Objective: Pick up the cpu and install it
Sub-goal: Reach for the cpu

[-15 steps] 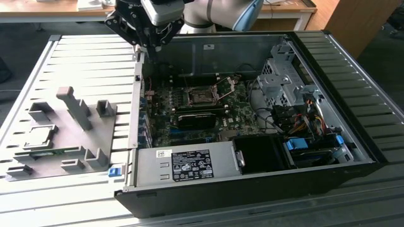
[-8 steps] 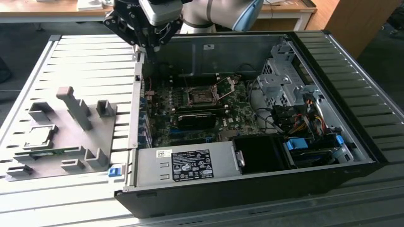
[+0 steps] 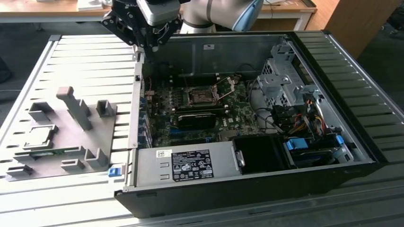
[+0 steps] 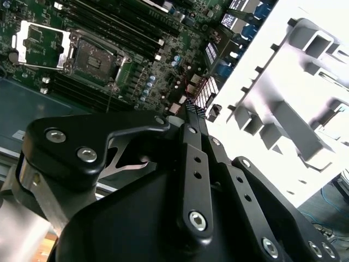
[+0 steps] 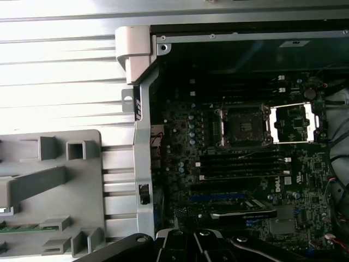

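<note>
The gripper (image 3: 154, 46) hangs above the far corner of the open computer case (image 3: 252, 189), over the case wall on the exterior view's left, between the grey holder plate (image 3: 66, 137) and the motherboard (image 3: 189, 127). Its jaws are closed: in the second wrist view the two black fingers (image 4: 192, 117) run together to a single tip with nothing held between them. The cpu (image 3: 39, 137), a small square chip with a silvery top, lies flat in its recess on the holder plate, toward the exterior view's left and well apart from the gripper. Just beside it, on the side nearer the exterior camera, a thin green memory stick (image 3: 54, 152) rests in the plate. Several grey upright posts stand on the plate between the cpu and the case. Both the plate and the case sit on a slatted metal table (image 3: 82, 61). Inside the case the cpu socket (image 3: 202, 97) stands open and bare, its metal-framed load plate (image 3: 226, 84) swung up beside it; both wrist views show the same dark square socket with the bright frame folded back. A black expansion card (image 3: 198, 120) lies across the board near the socket, and a silver power supply (image 3: 183, 165) fills the near corner of the case.
</note>
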